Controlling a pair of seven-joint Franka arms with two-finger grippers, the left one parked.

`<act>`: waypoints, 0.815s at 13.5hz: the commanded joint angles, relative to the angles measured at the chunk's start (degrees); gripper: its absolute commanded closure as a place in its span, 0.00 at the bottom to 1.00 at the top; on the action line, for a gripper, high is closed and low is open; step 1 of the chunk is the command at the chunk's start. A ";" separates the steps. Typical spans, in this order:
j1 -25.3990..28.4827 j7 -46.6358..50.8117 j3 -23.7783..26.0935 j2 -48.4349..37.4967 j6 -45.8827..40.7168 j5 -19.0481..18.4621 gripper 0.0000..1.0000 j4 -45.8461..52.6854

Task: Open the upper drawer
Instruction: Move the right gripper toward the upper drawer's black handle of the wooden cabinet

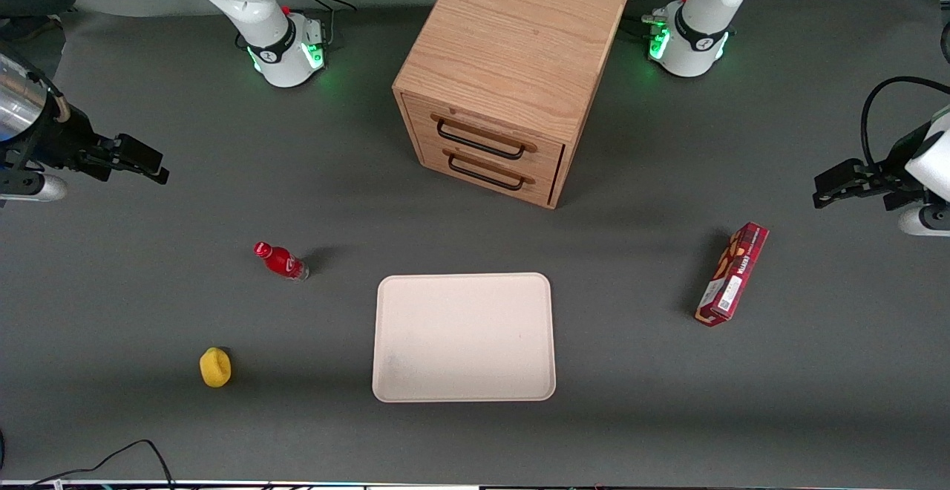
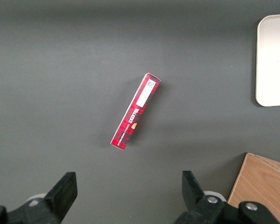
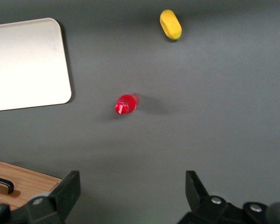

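Observation:
The light oak cabinet (image 1: 512,44) stands at the middle of the table, its front turned toward the front camera. The upper drawer (image 1: 484,128) is shut flush, with its long black bar handle (image 1: 479,144) across the front. The matching bottom drawer (image 1: 486,163) below it is shut too. My gripper (image 1: 152,167) hangs above the table toward the working arm's end, well apart from the cabinet. It is open and empty in the right wrist view (image 3: 132,189), where a corner of the cabinet (image 3: 23,179) shows with the end of a black handle (image 3: 2,185).
A white tray (image 1: 464,338) lies in front of the cabinet, nearer the camera. A red bottle (image 1: 280,260) and a yellow object (image 1: 215,367) sit toward the working arm's end. A red box (image 1: 732,275) lies toward the parked arm's end.

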 commanded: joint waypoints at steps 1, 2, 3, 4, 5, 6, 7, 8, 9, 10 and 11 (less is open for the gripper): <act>-0.47 -0.35 0.19 -0.37 -1.74 -0.83 0.00 0.87; -0.21 -0.35 0.28 -0.29 -1.65 -0.74 0.00 1.13; 0.15 -0.35 0.89 -0.11 -1.30 -0.65 0.00 1.48; 1.11 -0.35 1.33 0.59 -1.13 -0.57 0.00 2.53; 2.59 -0.35 2.20 1.81 -0.69 -0.04 0.00 3.76; 3.31 -0.35 3.87 3.56 -0.16 0.92 0.00 4.73; 3.23 -0.35 6.84 5.32 0.02 3.63 0.00 6.04; 3.23 -0.35 10.00 6.90 0.10 6.18 0.00 6.75; 3.40 -0.35 12.82 8.57 0.11 7.77 0.00 7.28; 3.31 -0.35 17.37 10.85 0.45 8.83 0.00 7.89; 3.31 -0.43 21.33 13.14 2.46 9.01 0.00 8.07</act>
